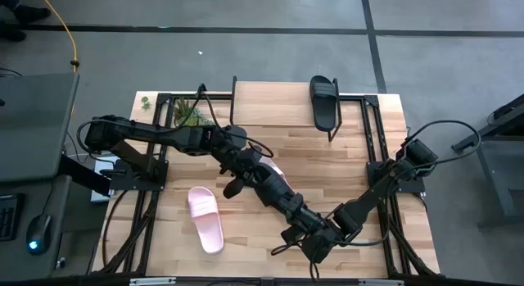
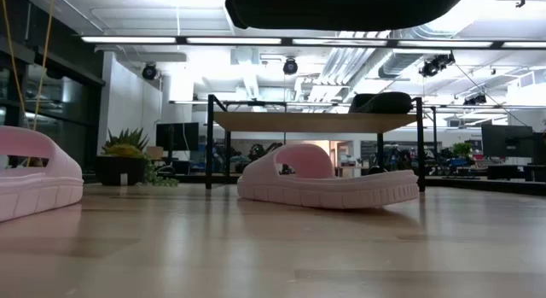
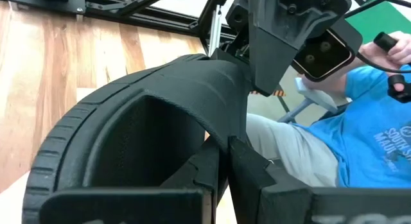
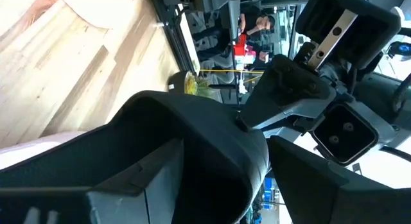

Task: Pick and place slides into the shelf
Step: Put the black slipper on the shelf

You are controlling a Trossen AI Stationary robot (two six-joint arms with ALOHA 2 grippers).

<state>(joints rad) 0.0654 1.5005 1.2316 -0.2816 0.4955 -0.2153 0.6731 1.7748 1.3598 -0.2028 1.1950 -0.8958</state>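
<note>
My left gripper is shut on a black slide (image 1: 280,197), held in the air above the table's middle; in the low view its underside (image 2: 341,8) fills the top. My left gripper (image 1: 236,173) is at its far-left end, my right gripper (image 1: 315,239) at its near-right end. One pale pink slide (image 1: 206,220) (image 2: 34,178) lies sole-down near the left. A second pink slide (image 1: 271,168) (image 2: 328,185) lies under the arms. Another black slide (image 1: 325,102) (image 2: 380,102) rests on top of the shelf (image 1: 270,102) (image 2: 316,121). My left gripper pinches the black slide where the strap (image 3: 192,83) meets the sole's side wall (image 3: 221,163), one finger (image 3: 135,201) on the hollow side under the strap. The slide is lifted clear. My right gripper is still part open around the slide's other end beside the strap (image 4: 192,131), which runs between its fingers (image 4: 128,192); the exact spot is hidden by the slide.
A potted plant (image 1: 188,114) (image 2: 128,153) stands at the table's far left, beside the shelf. Black frame rails (image 1: 155,155) run along the table's left and right sides. A person in a blue shirt (image 3: 359,121) sits beyond the table.
</note>
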